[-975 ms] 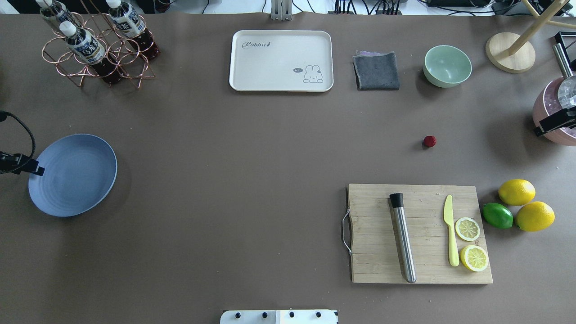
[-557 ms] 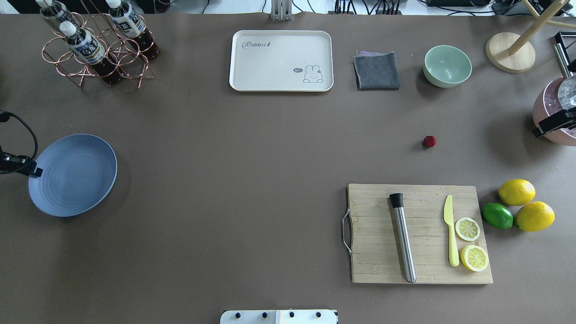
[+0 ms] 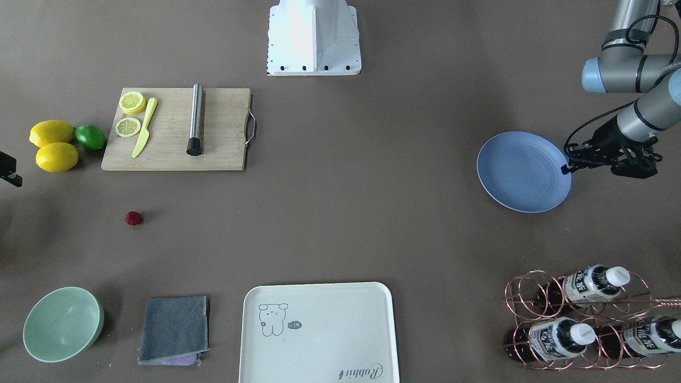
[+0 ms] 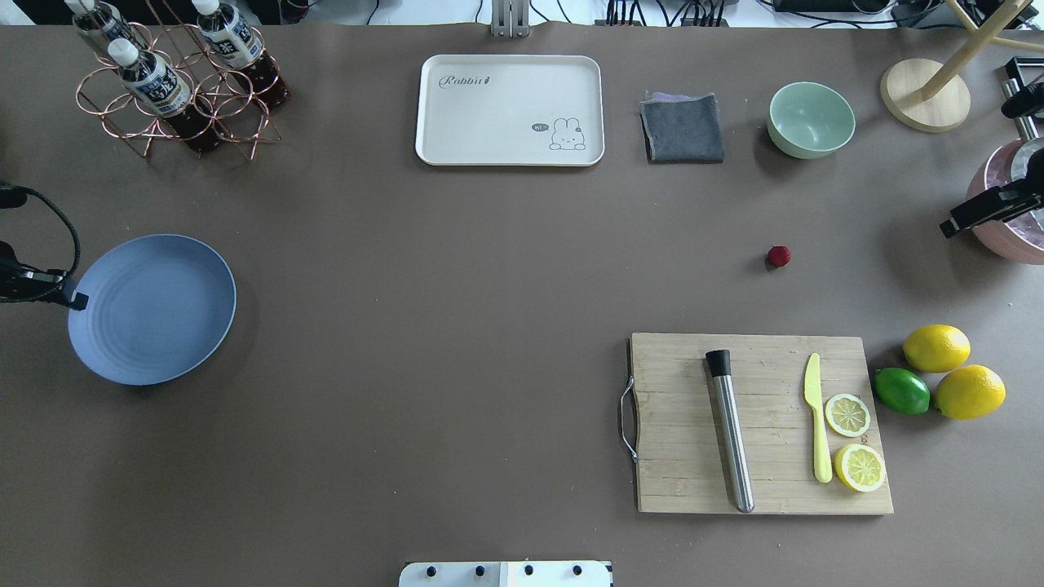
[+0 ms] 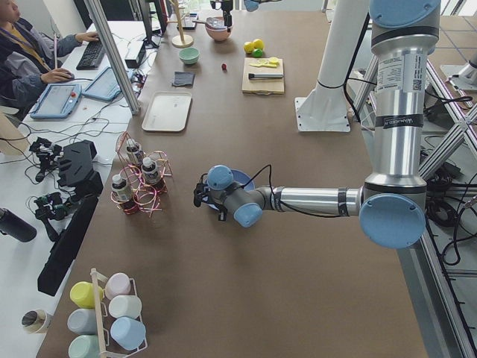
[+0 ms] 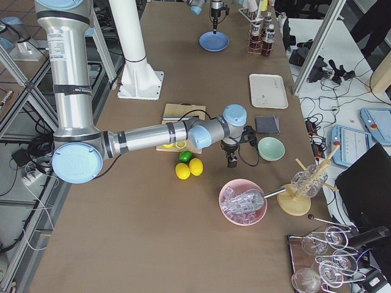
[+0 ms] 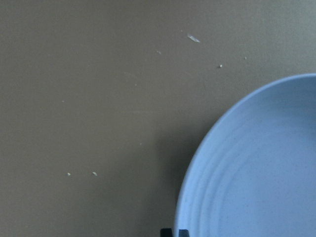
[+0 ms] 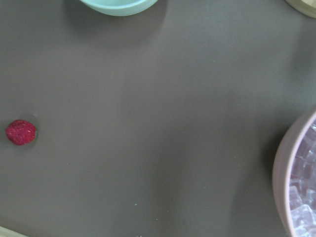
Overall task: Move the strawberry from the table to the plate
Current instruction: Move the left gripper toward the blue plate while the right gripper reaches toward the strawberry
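Right gripper point(image 4: 948, 229) hangs at the table's point(image 4: 457, 285) right edge, just beside the pink ice bowl point(image 4: 1015, 249). Its wrist view shows no fingers, so I cannot tell how wide they stand. It carries nothing that I can see.

Left gripper point(image 4: 75, 302) sits at the outer rim of the plate point(image 4: 155, 326). In its wrist view the two tips are close together astride that rim, so it looks to be pinching the plate.

Strawberry point(image 4: 779, 257) lies alone on the bare table, between the mint bowl point(image 4: 811, 118) and the cutting board point(image 4: 677, 456), touching neither. It is off to one side of the right gripper and near the edge of the right wrist view. Plate and berry are well apart, at opposite ends of the table.

Judgement: this is the approach step, with the berry not yet picked. The right arm is the nearer one. Its next move calls for sliding over until the berry centres under the wrist, keeping the fingers open wider than the berry, then going straight down. The berry is small and round, so a skewed close could roll it away. The carry to the plate is long.
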`<state>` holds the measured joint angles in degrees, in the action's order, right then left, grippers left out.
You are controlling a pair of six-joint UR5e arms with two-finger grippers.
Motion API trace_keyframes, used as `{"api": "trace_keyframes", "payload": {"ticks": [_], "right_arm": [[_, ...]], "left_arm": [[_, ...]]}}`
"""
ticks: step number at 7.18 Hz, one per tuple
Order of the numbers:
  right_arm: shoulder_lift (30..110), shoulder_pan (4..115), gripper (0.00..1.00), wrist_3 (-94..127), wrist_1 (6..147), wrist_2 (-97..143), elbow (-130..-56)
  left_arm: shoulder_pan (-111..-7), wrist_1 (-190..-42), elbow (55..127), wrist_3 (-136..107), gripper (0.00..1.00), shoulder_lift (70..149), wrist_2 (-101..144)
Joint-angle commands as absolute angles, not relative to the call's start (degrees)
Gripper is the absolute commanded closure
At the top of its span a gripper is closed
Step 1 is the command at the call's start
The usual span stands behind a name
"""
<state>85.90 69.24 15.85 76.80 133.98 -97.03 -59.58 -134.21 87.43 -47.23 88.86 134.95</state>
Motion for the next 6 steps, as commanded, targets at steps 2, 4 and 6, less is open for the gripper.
{"api": "trace_keyframes", "payload": {"ticks": [2, 4, 6], "right_arm": [[81.57, 60.24, 0.0, 29.25, 72.45, 132.29, -95.98], [78.05, 54.52, 0.02, 38.12, 71.72, 126.77, -94.84], [74.81, 51.34, 0.03, 38.23, 71.72, 124.55, -90.9]], "left_arm": [[-55.66, -133.95, 95.78, -68.4, 1.0, 93.32, 136.85], [-47.86, -133.95, 97.29, -79.58, 1.0, 98.94, 129.76], [-39.76, -133.59, 97.12, -88.73, 1.0, 104.56, 121.32]]}}
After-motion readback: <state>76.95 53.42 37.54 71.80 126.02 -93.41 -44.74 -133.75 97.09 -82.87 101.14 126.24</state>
